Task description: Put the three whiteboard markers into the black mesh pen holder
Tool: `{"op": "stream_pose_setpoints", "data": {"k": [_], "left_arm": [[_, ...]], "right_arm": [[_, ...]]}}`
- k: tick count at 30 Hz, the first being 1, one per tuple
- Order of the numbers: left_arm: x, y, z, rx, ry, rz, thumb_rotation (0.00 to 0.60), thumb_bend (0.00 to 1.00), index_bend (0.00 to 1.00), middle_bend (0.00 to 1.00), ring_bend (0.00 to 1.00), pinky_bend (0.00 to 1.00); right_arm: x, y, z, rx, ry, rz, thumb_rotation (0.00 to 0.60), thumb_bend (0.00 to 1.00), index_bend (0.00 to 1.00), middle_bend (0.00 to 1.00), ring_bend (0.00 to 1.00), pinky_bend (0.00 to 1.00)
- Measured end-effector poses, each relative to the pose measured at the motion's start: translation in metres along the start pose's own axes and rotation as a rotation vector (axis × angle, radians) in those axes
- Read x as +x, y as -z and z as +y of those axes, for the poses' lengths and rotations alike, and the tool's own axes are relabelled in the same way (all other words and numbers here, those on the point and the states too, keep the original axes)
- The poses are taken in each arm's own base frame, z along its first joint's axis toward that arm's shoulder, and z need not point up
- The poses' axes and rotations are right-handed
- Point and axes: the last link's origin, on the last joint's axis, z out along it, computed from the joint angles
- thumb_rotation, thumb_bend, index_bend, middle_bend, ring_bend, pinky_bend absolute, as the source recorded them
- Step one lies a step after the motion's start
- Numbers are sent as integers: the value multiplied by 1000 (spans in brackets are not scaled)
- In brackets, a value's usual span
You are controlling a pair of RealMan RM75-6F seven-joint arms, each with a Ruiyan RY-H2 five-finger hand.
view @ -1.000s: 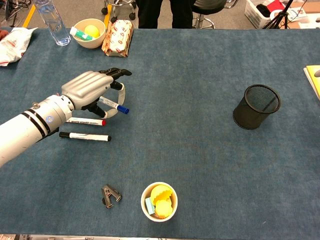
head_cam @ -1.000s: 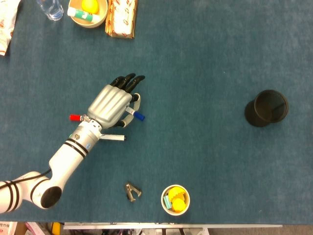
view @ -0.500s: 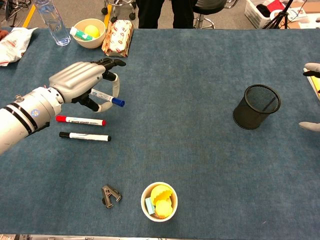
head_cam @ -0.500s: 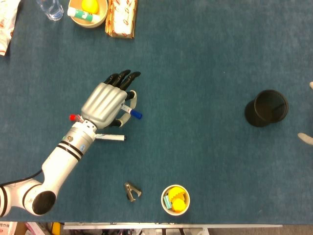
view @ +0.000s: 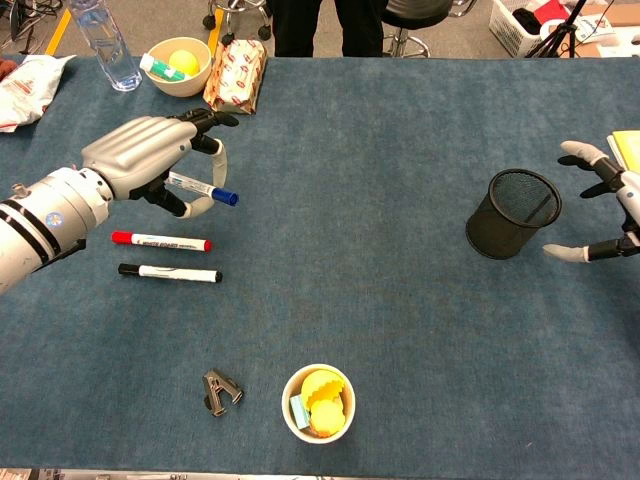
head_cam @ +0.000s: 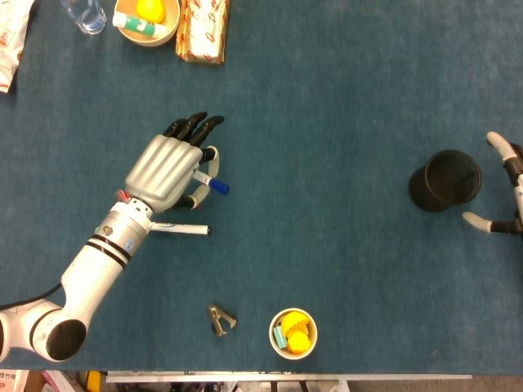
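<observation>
My left hand (view: 150,165) (head_cam: 167,167) holds a blue-capped whiteboard marker (view: 203,188) (head_cam: 210,181) above the table, left of centre. Below it on the cloth lie a red-capped marker (view: 160,241) and a black-capped marker (view: 168,272) (head_cam: 181,231), side by side. The black mesh pen holder (view: 512,213) (head_cam: 445,180) stands upright at the right. My right hand (view: 600,208) (head_cam: 507,184) is at the right edge beside the holder, fingers spread, holding nothing.
A small paper cup (view: 318,403) with yellow items and a staple remover (view: 222,389) sit near the front edge. At the back left are a bowl (view: 178,64), a snack packet (view: 235,75) and a water bottle (view: 105,40).
My left hand has lifted the blue-capped marker up and to the left, uncovering the red marker. My right hand has come into view beside the pen holder.
</observation>
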Motion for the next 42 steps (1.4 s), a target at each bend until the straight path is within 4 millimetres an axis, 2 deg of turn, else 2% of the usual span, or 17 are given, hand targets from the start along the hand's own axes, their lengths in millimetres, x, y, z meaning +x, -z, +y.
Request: {"op": "stream_pose_setpoints", "data": {"k": [16,20,27,37,42], "left_arm": [[-2,5,-13,26,12,5,600,343,698,86,17,145],[-3,7,-16,33,14,4,600,343,698,86,17,145],[-2,9,-18,37,19,9,600,343,698,88,17,145],[-1,13,-20,42,25,14,600,343,698,90,17,145],[2,14,-16,29,24,25,600,343,699,90,17,145]], "right_arm": [[-45,-27,-15,101,-126,-17,600,0,91,230,133,269],[-53,-30,-18,131,-149,-21,600,0,99,255,165,316],[-60,-34,-22,161,-179,-4,600,0,201,332,253,414],[-63,-36,-25,191,-211,36,600,0,356,454,380,469],[-64,-36,-27,199,-221,42,600,0,397,485,413,482]]}}
